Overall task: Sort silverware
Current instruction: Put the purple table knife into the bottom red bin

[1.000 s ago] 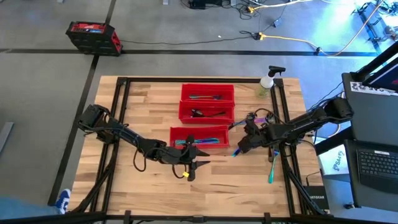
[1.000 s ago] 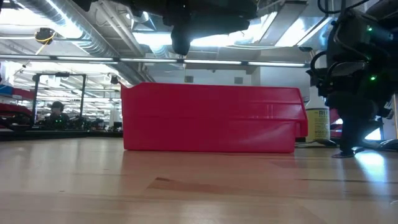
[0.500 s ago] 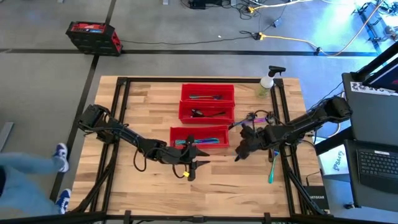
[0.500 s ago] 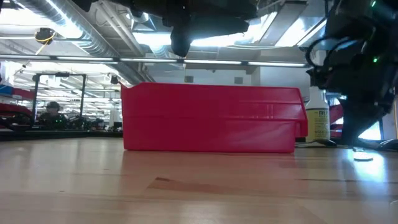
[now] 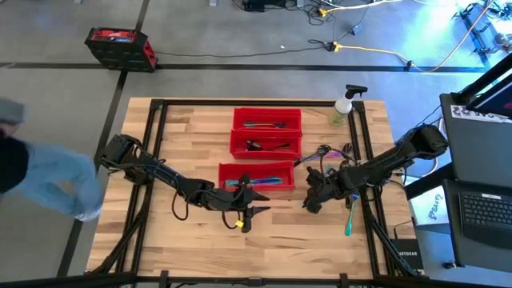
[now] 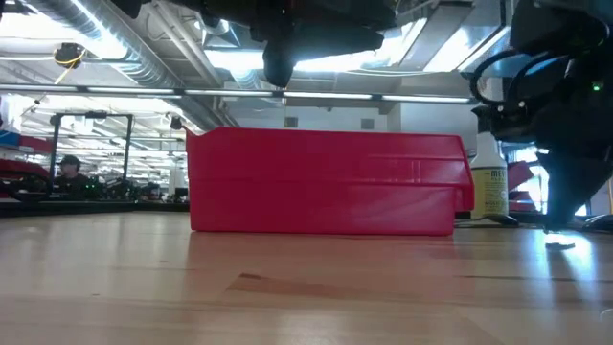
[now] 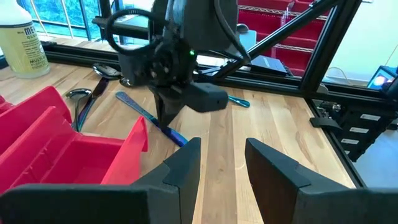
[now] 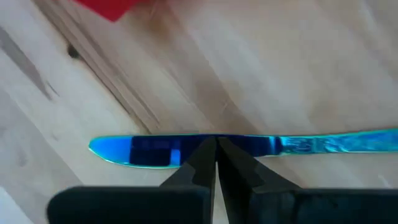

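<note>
A blue iridescent knife (image 8: 137,151) lies flat on the wood just right of the nearest red bin (image 5: 256,175); the left wrist view shows the knife (image 7: 134,104) too. My right gripper (image 8: 215,144) stands over its middle, shut, fingers pointing down (image 7: 165,118). My left gripper (image 7: 221,165) is open and hovers by the near side of that bin (image 5: 248,210), holding nothing. More silverware lies in the three red bins, in a loose pile (image 5: 328,150) right of them, and a teal piece (image 5: 350,216) lies near the right rail. My right gripper has its shut fingertips (image 8: 205,155) on the middle of the knife's length (image 8: 249,144), coming from above and pointing down. The knife is not between the fingers. It lies flat on the table, full length on the wood.
A clear spray bottle (image 5: 342,108) stands at the far right corner. Black frame rails (image 5: 364,184) run along the table's left and right sides. A blurred person (image 5: 40,176) is on the floor left of the table. Bare wood (image 5: 288,240) spreads along the near edge.
My right gripper has moved a little toward the table's near edge and stayed low. A person has walked in along the floor left of the table.
</note>
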You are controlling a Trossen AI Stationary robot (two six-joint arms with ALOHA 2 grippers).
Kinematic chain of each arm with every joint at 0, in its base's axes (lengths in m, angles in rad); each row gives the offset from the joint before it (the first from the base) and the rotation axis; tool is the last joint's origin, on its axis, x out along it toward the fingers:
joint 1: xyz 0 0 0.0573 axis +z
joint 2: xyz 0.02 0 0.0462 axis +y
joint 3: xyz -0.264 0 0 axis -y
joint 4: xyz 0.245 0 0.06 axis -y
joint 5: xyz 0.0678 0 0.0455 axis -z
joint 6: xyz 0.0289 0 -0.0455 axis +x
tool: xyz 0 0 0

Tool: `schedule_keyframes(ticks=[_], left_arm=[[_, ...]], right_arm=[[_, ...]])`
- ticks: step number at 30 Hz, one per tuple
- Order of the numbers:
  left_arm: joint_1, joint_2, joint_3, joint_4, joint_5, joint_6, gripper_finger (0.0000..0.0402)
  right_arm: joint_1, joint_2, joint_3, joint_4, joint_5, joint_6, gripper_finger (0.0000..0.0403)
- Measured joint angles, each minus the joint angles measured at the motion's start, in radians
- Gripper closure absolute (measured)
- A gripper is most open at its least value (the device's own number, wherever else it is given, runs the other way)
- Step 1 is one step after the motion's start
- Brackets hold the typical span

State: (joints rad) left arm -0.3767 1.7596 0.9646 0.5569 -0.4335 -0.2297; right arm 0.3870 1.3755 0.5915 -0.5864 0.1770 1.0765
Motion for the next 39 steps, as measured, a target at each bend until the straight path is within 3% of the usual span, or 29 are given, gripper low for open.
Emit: schedule_keyframes(ticks=[15, 26, 32, 39], left_arm=[[0.000, 0.000, 0.000, 0.000, 0.000, -0.020, 0.0288], [0.000, 0.000, 0.000, 0.000, -0.025, -0.033, 0.0288], [-0.014, -0.001, -0.001, -0.033, -0.024, -0.033, 0.0288], [-0.038, -0.005, -0.001, -0.034, -0.022, -0.085, 0.0288]], right_arm=[[0.064, 0.071, 0.043, 0.096, -0.039, 0.027, 0.0403], [0.181, 0.206, 0.060, 0.330, -0.003, 0.144, 0.0403], [0.222, 0.292, 0.177, 0.297, 0.040, 0.146, 0.0403], [0.222, 0.434, 0.365, 0.286, 0.008, 0.078, 0.0403]])
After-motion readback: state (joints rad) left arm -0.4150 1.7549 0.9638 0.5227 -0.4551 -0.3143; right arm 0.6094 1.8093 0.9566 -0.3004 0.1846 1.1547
